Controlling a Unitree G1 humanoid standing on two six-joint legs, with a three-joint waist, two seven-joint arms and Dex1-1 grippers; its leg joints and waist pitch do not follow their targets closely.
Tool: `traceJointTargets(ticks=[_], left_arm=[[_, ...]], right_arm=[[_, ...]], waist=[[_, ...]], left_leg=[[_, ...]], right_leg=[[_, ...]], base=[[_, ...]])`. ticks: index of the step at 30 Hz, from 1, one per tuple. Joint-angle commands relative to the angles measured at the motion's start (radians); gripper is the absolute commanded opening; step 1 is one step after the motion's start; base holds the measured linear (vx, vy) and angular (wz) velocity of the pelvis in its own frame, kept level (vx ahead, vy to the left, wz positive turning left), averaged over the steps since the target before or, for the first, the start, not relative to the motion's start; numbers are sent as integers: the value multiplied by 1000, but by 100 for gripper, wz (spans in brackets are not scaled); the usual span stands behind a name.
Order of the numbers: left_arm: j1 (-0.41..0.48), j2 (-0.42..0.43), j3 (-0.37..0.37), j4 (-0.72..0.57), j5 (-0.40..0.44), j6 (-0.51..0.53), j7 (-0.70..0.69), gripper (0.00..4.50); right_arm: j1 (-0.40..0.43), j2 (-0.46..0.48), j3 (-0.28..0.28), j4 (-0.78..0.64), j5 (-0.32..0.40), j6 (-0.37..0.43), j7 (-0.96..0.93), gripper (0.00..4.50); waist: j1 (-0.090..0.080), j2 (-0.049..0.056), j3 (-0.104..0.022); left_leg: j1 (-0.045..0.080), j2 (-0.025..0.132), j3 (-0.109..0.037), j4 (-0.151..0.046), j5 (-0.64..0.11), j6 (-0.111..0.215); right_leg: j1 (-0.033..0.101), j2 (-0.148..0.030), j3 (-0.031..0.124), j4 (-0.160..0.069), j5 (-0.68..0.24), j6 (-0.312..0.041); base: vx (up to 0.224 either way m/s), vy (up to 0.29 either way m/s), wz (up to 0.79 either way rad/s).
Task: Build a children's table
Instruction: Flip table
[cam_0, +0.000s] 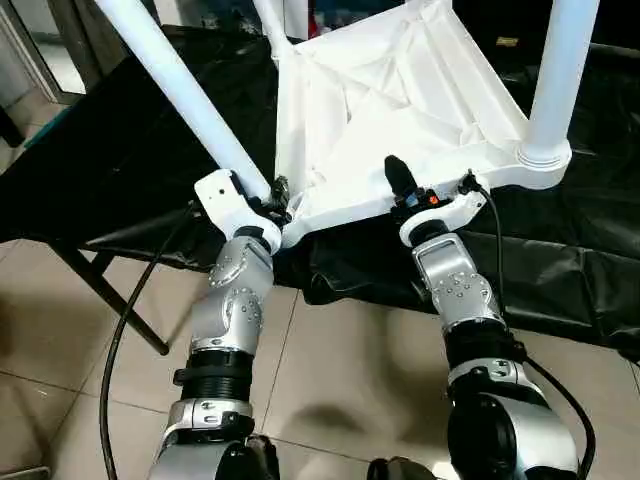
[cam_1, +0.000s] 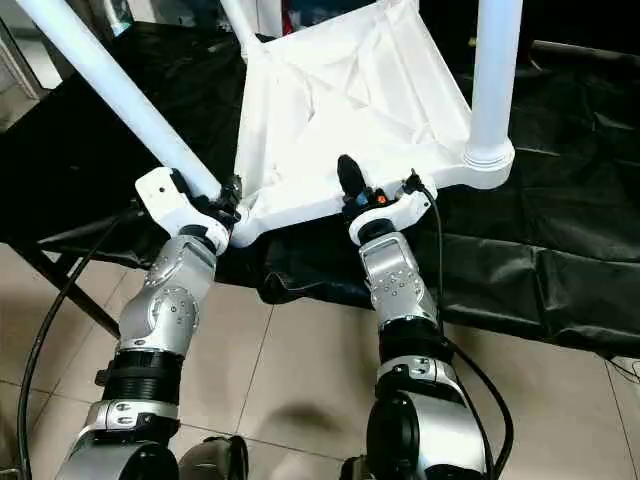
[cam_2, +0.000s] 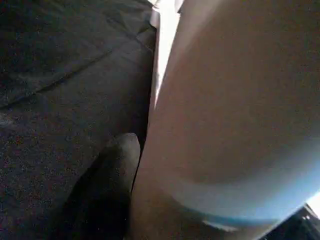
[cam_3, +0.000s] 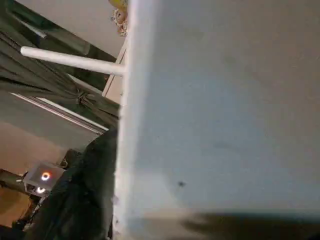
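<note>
Both grippers are seen at the near edge of the upturned tabletop (cam_0: 390, 100), which lies ribbed side up on a table (cam_0: 130, 150) draped in black cloth, at the centre and top of the head views. At the lower-left corner of the tabletop, the left gripper (cam_0: 272, 198) is closed around the base of a slanting leg (cam_0: 180, 90) that runs off to the upper left; a black finger (cam_2: 107, 185) is pressed against the white tube. The right gripper (cam_0: 403, 182) is set on the near rim of the tabletop, one black finger raised over the ribbed side; how tightly it is closed cannot be told. An upright leg (cam_0: 555, 80) is seated in the right corner socket. Bare tiled floor (cam_0: 340, 370) is left open below the table edge, around the silver forearms.
</note>
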Motion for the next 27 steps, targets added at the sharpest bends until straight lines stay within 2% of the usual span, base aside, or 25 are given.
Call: traceJointTargets(ticks=[1,2,5,6,8,11,12,13,17,19,21,23,27], left_arm=[[-10,-69,-8,-32,-71,7,-48,240],[-11,-68,-6,-31,-74,7,-47,240],[-10,-61,0,-34,-68,11,-29,240],[-10,-60,1,-34,-65,12,-25,275],[-10,-56,19,-31,-74,6,-17,309],[-5,-50,28,-39,-86,9,-24,311],[0,-45,30,-49,-90,12,-27,319],[7,-39,33,-64,-96,19,-30,347],[20,-25,36,-88,-106,33,-38,357],[32,-14,32,-99,-121,38,-39,388],[40,-8,29,-107,-121,36,-36,404],[42,-7,29,-110,-119,34,-35,413],[59,0,62,-132,-127,22,1,438]], right_arm=[[-28,-7,-13,8,0,-9,6,275],[-31,-7,-18,10,1,-12,5,275],[-43,-12,-28,11,5,-26,-1,237],[-44,-13,-28,12,6,-27,-1,229],[-58,-22,-35,14,7,-42,-10,209],[-66,-35,-33,15,-5,-52,-17,205],[-70,-43,-30,16,-17,-61,-19,203],[-79,-54,-33,21,-28,-69,-24,200],[-106,-79,-53,34,-29,-99,-39,200],[-132,-110,-73,53,-25,-128,-47,200],[-145,-138,-71,64,-41,-146,-49,200],[-148,-145,-70,66,-47,-151,-48,200],[-183,-238,-96,102,-62,-191,-64,199]], waist=[[6,6,-131],[6,6,-131],[6,5,-131],[7,5,-131],[6,5,-132],[7,6,-131],[7,5,-131],[7,5,-130],[8,6,-130],[9,6,-129],[13,5,-129],[15,5,-129],[22,4,-131]], left_leg=[[39,26,-5,-44,25,130],[38,27,-5,-45,24,130],[38,26,-5,-45,15,126],[38,26,-5,-44,17,128],[37,25,-5,-44,23,129],[38,25,-3,-44,8,121],[38,26,-4,-45,3,122],[37,26,-4,-45,4,121],[40,27,-3,-46,-6,113],[40,27,-2,-47,-24,103],[43,28,-1,-47,-31,96],[41,27,0,-46,-27,97],[41,26,2,-45,-28,96]], right_leg=[[61,-48,13,-39,255,-323],[61,-49,13,-39,254,-323],[61,-49,13,-40,246,-324],[61,-49,13,-39,249,-324],[62,-49,12,-38,253,-324],[60,-48,13,-40,240,-333],[61,-49,13,-39,235,-331],[61,-49,12,-39,233,-327],[59,-48,12,-41,210,-324],[59,-48,13,-44,188,-318],[56,-45,12,-45,181,-314],[56,-45,13,-44,191,-309],[56,-45,11,-44,194,-301]], base=[[0,0,0],[0,0,0],[0,0,0],[0,0,0],[0,0,0],[0,0,0],[0,0,0],[0,0,0],[0,0,0],[0,0,0],[0,0,0],[0,0,0],[0,0,0]])
